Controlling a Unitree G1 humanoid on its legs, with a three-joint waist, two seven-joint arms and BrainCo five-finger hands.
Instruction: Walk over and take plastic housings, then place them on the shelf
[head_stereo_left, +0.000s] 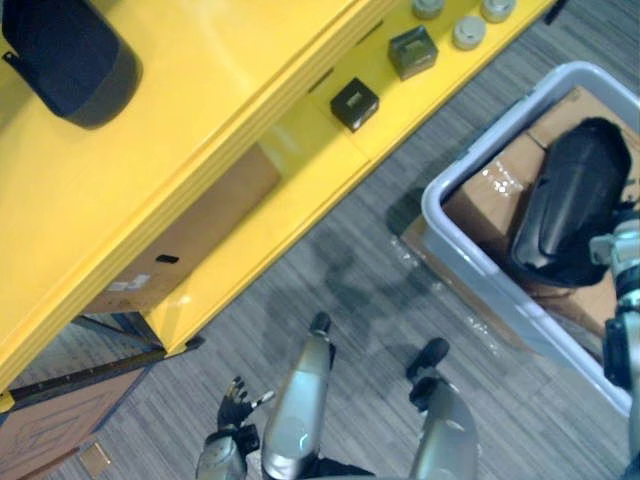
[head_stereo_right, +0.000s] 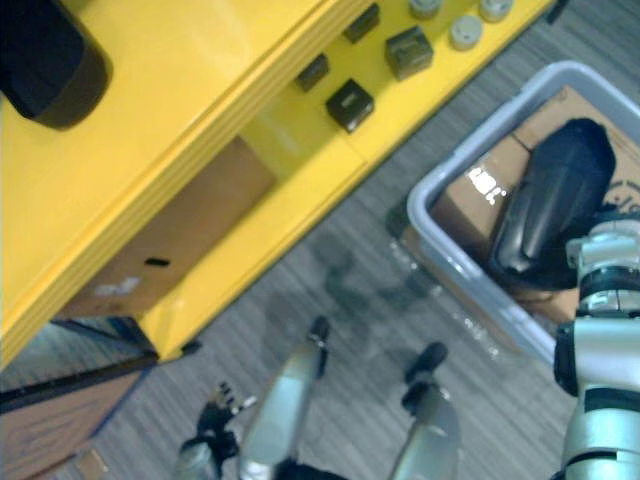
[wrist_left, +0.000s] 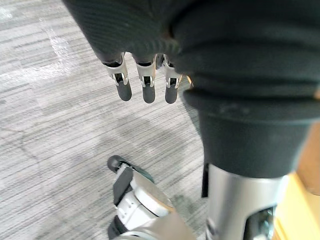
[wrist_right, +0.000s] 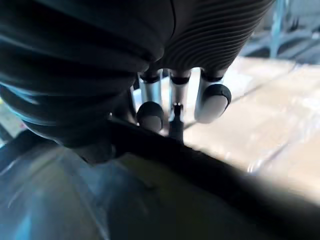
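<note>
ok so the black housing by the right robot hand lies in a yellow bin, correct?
No, the bin is grey, not yellow, as the left eye view shows. The black housing does lie in it by the right robot hand.

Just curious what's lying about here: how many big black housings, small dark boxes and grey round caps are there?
Black housings: 2
Small dark boxes: 4
Grey round caps: 3
Total: 9
</note>
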